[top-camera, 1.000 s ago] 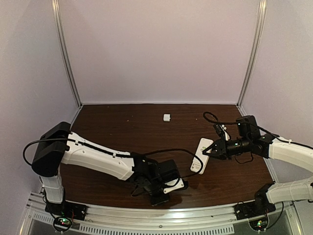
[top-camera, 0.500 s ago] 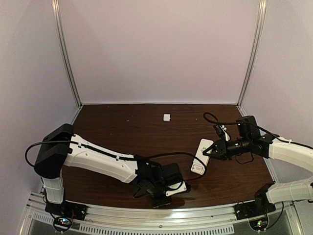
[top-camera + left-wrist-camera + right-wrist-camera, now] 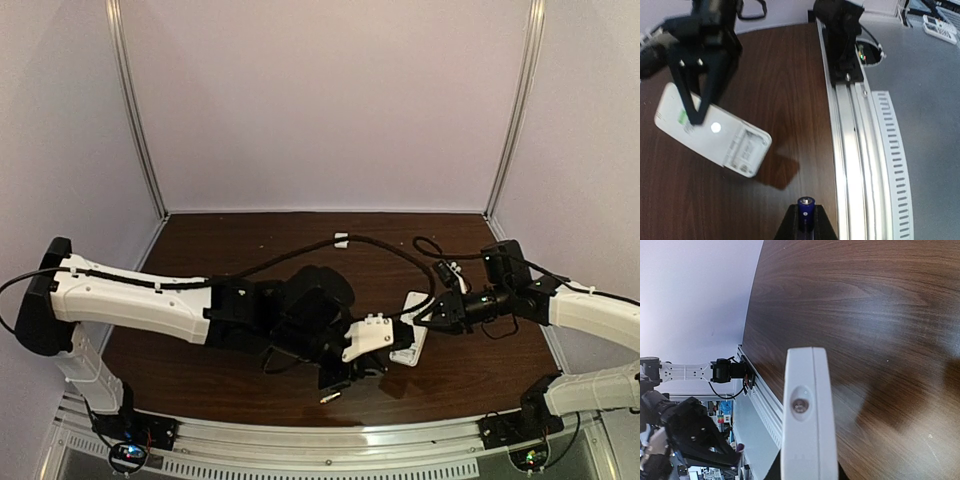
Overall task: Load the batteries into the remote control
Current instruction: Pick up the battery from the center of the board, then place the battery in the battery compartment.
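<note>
The remote control (image 3: pixel 408 345) is a slim white handset held off the table, my right gripper (image 3: pixel 422 320) shut on its far end. In the left wrist view the remote control (image 3: pixel 705 131) shows its plain back and an open battery bay (image 3: pixel 747 150). My left gripper (image 3: pixel 805 214) is shut on one of the batteries (image 3: pixel 805 207), a dark blue cylinder with a silvery end, a short way from that bay. From above, my left gripper (image 3: pixel 368 368) hangs just left of the remote. Another battery (image 3: pixel 330 397) lies on the table near the front edge. The right wrist view shows the remote control (image 3: pixel 807 410) end-on.
A small flat white squarish piece (image 3: pixel 341 240) lies at the back of the dark wooden table (image 3: pixel 250 260). The metal front rail (image 3: pixel 852 130) and the right arm's base (image 3: pixel 842 35) stand close on the near side. Purple walls enclose the back and sides.
My left arm has lifted from the front edge and swung right toward the remote with its battery. A second battery now shows on the table. The right arm has barely moved.
</note>
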### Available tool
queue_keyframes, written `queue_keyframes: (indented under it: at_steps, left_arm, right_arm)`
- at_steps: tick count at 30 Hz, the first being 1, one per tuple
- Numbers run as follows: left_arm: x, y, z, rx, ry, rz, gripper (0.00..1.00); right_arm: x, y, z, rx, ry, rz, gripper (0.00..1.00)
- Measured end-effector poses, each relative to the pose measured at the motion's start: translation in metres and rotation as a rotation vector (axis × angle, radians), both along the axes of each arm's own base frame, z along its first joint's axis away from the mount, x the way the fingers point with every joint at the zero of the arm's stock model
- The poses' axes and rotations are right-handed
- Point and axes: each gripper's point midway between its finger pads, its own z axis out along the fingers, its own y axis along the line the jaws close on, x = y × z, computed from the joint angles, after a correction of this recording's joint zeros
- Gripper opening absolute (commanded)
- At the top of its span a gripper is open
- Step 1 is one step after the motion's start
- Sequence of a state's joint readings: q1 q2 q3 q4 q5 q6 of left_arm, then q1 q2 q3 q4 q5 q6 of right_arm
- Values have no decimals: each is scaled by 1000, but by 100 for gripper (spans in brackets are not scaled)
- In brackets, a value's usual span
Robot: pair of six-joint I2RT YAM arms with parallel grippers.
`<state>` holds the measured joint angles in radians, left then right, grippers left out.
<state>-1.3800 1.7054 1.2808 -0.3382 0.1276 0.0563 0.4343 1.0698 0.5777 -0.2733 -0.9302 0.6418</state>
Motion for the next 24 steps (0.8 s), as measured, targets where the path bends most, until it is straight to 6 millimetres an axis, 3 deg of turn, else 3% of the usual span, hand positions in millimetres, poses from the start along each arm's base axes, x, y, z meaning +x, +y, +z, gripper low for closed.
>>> queue_keyframes:
  at_steps: [3, 9, 24]
  left_arm:
    - [12, -11, 42, -152, -46, -40, 0]
    - [19, -24, 61, -262, -109, -121, 0]
    - [13, -43, 37, -254, -81, -216, 0]
  right_arm:
    - [-5, 4, 2, 15, 17, 21, 0]
    - [-17, 16, 7, 52, 41, 77, 0]
    - [-37, 44, 18, 108, 70, 179, 0]
